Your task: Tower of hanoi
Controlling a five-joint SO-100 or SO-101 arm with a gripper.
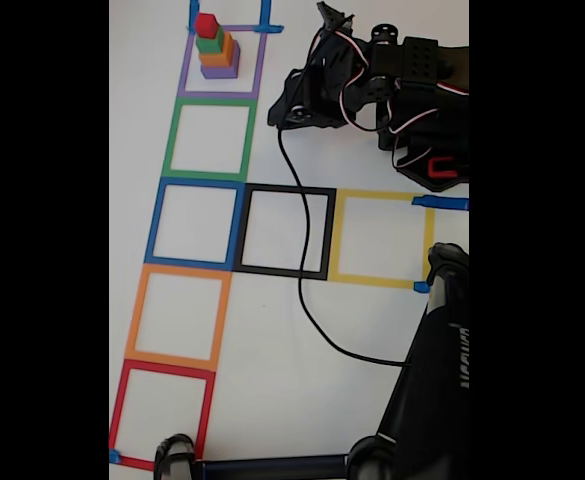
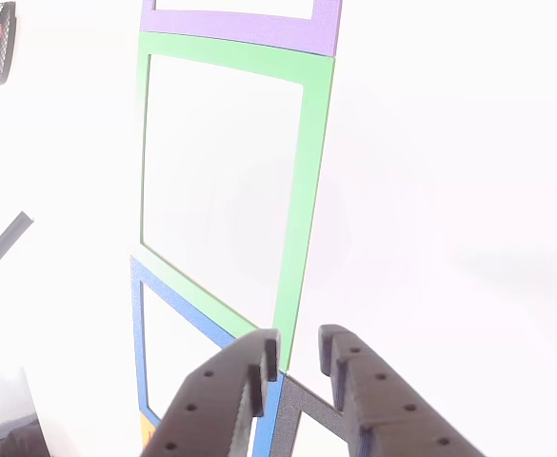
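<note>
A stack of four blocks stands in the purple tape square at the top left of the fixed view: purple at the bottom, then orange, green and red on top. My black arm is folded at the top right, with its gripper to the right of the stack and apart from it. In the other view the gripper comes in from the bottom edge, its two fingers a narrow gap apart with nothing between them, above the corner where the green square meets the blue square.
Tape squares form a column in the fixed view: green, blue, orange, red. Black and yellow squares extend right. A black cable crosses the table. A black stand fills the bottom right.
</note>
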